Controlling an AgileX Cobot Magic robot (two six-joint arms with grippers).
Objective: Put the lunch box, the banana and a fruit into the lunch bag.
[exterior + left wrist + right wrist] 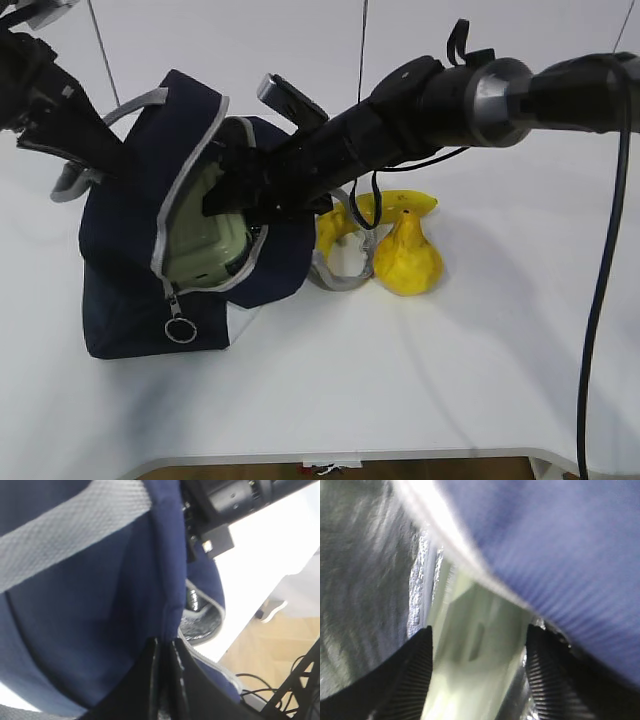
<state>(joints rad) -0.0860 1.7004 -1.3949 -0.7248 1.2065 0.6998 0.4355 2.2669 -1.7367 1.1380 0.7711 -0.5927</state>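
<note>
The navy lunch bag (130,260) lies on the white table with its zipped mouth open toward me. The sage-green lunch box (205,240) sits inside the mouth. My right gripper (225,190) reaches into the bag. In the right wrist view its jaws (479,640) stand wide on either side of the lunch box (470,680), with both pads against it. My left gripper (112,150) is shut on the bag's top fabric (100,615), pinched between its fingers (164,647). The banana (400,203) and the yellow pear-shaped fruit (408,260) lie right of the bag.
A grey strap handle (340,275) loops on the table between the bag and the fruit. The zipper's ring pull (180,330) hangs at the bag's front. A black cable (600,300) hangs at the right. The table's front edge (350,458) is near.
</note>
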